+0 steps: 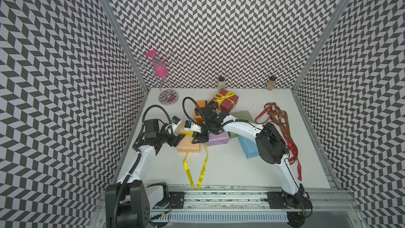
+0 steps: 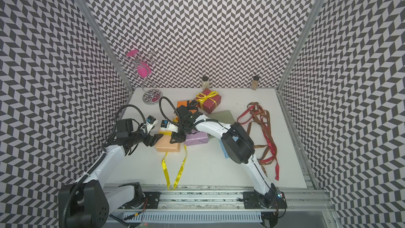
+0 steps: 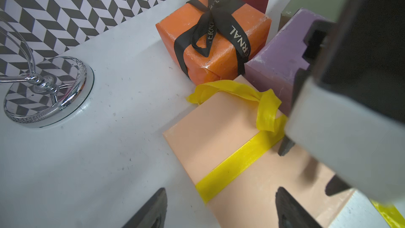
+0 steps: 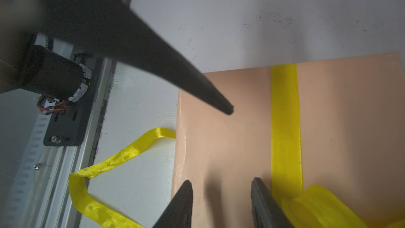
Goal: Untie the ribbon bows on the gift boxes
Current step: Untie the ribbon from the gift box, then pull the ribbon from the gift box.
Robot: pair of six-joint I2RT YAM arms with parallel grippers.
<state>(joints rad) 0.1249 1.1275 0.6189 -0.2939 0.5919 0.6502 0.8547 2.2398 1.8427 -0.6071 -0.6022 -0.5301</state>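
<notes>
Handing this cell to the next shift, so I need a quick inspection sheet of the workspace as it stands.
Surface: white table, lightly scuffed.
Job's things: peach box, yellow ribbon loosened, tails trailing; orange box, black bow tied; dark red box, yellow bow tied; lilac box, blue box, green box bare; loose ribbons at the right.
Clutter: two jars, chrome stand.
Grippers: left gripper and right gripper open at the peach box, empty.
Cables: black hoses loop above both wrists.
Surroundings: chevron walls, metal rail in front.
</notes>
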